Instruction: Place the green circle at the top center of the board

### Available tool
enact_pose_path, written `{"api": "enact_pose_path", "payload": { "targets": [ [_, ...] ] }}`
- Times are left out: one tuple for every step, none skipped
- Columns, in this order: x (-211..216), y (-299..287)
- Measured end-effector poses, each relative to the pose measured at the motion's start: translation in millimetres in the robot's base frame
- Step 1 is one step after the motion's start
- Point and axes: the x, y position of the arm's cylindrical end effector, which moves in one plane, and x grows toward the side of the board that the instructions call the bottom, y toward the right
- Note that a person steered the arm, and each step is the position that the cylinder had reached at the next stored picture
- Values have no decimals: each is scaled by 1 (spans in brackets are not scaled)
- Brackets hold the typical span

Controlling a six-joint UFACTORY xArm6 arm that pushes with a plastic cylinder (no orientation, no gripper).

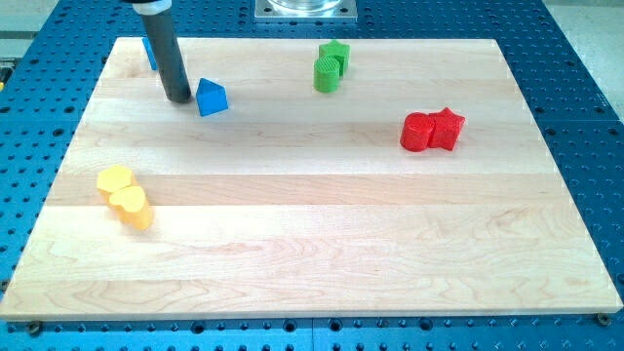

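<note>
The green circle (327,75) stands near the view's top centre of the wooden board (312,253), touching a green star (336,55) just above and to its right. My tip (178,97) is far to the circle's left, at the view's top left. It sits just left of a blue triangle block (211,97), close to it; I cannot tell if they touch. A second blue block (149,54) shows only as a sliver behind the rod.
A red circle (417,133) and a red star (448,128) touch each other at the right. A yellow hexagon-like block (115,180) and a yellow heart-like block (132,206) touch at the left. Blue perforated table surrounds the board.
</note>
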Motion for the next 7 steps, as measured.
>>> {"api": "enact_pose_path", "payload": {
  "targets": [
    [9,33],
    [34,94],
    [7,60],
    [-29,73],
    [-63,136],
    [-65,214],
    [-66,275]
  ]
}}
